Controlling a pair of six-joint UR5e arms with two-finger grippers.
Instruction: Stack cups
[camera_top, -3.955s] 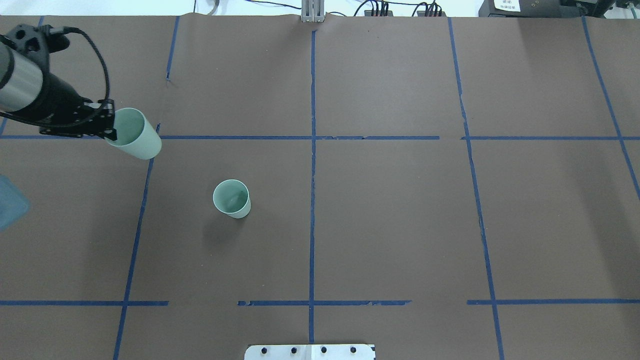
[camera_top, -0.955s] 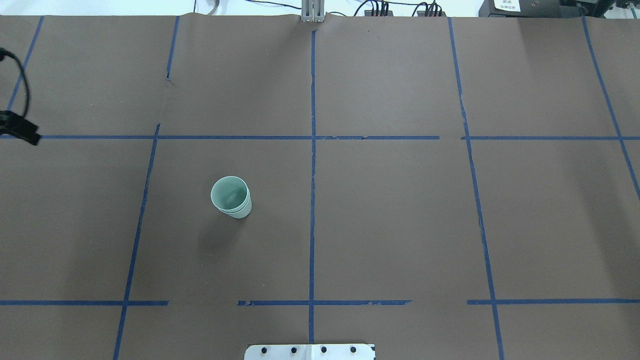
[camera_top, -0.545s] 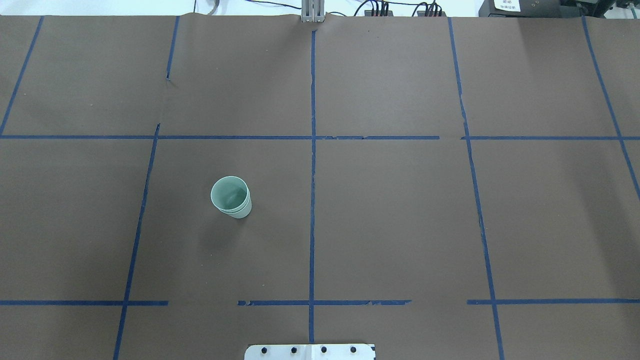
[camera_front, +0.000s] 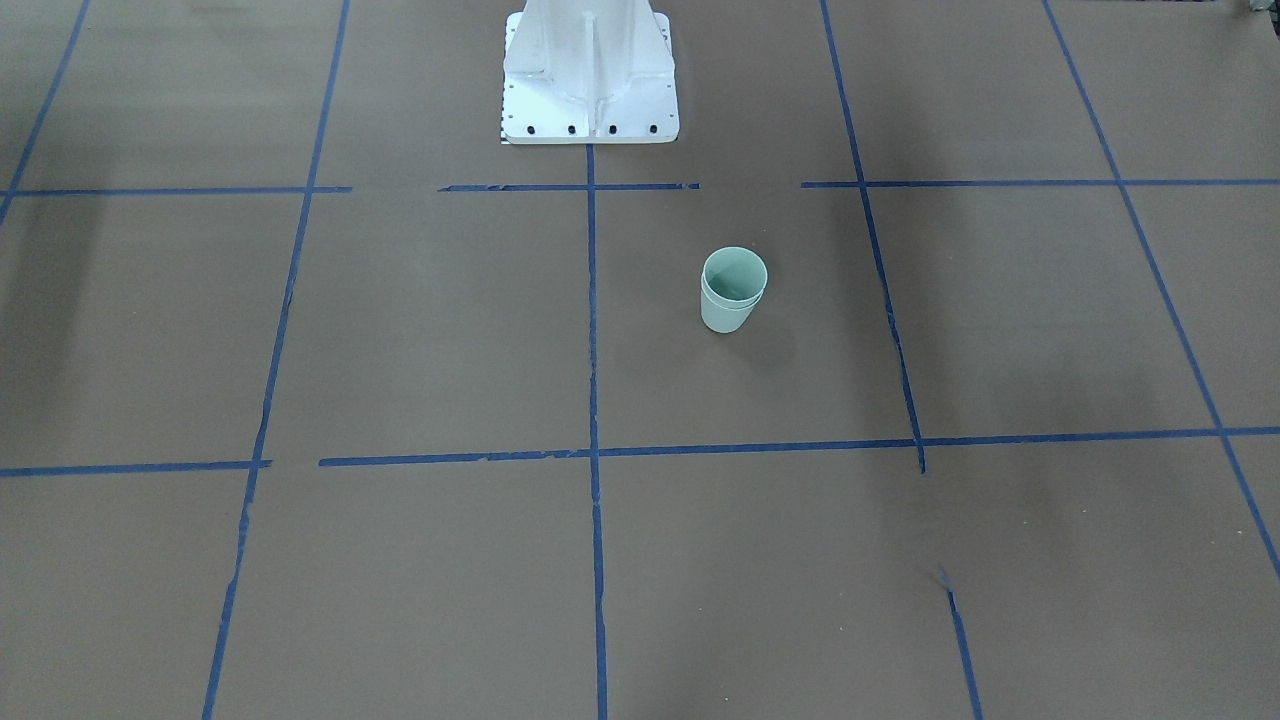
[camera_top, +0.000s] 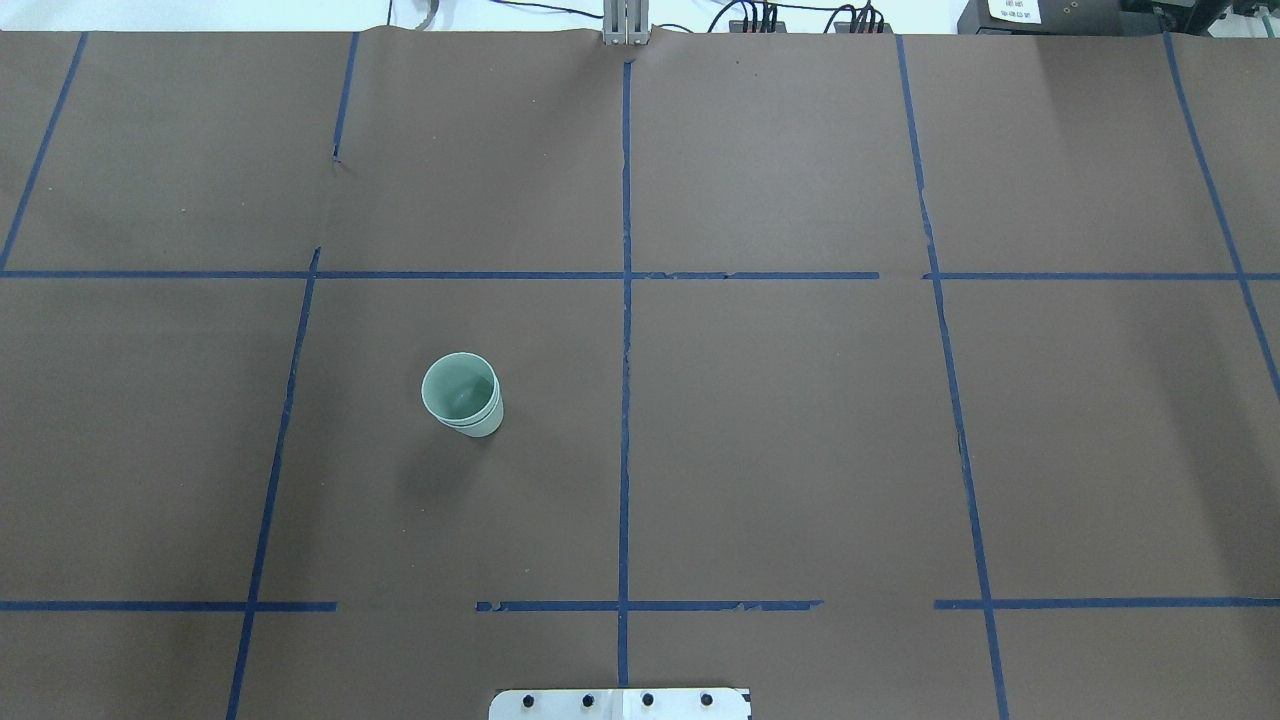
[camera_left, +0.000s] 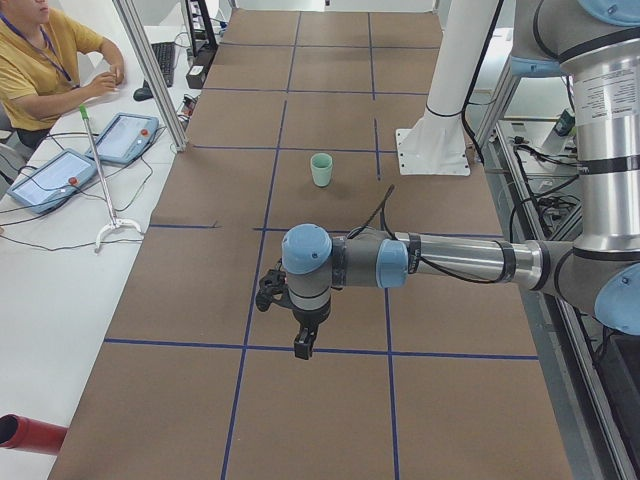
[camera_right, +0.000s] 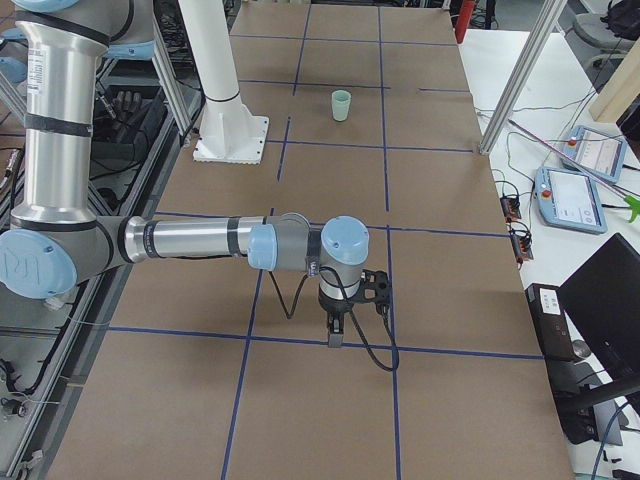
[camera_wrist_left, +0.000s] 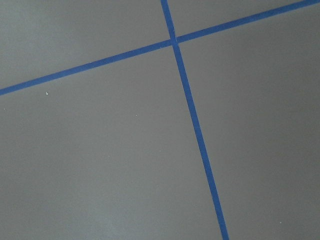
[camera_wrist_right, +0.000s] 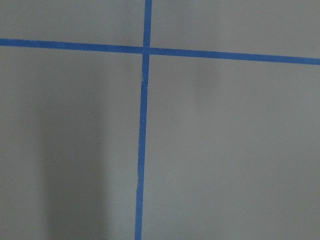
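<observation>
Left gripper (camera_left: 303, 345): visible only in the left side view, at the end of the near arm, pointing down over the table (camera_top: 800, 420), high above it; fingers apart or together, not possible to tell from this view. Right gripper (camera_right: 335, 335): visible only in the right side view, also on the near arm, pointing down high over the brown paper; state of its fingers equally not possible to tell. Cups (camera_top: 462, 395): one sitting inside the other, upright and mouth up, as a single stack on the table, the rim of the inner one a little higher than the rim of the outer one. In the overhead view, at about 8 o'clock from the central tape crossing and at about 11 o'clock from the white robot base (camera_top: 620, 703). In the front-facing view, at about 5 o'clock from that base. In the left side view, at 12 o'clock from the left gripper and well apart from it; in the right side view, at 12 o'clock from the right gripper, again well apart. Both wrist views: only brown paper and a crossing of blue tape lines. Operator in a yellow shirt (camera_left: 40, 60) at about 10 o'clock in the left side view, seated beside the table, with two tablet-like pendants (camera_left: 50, 180) near him.
</observation>
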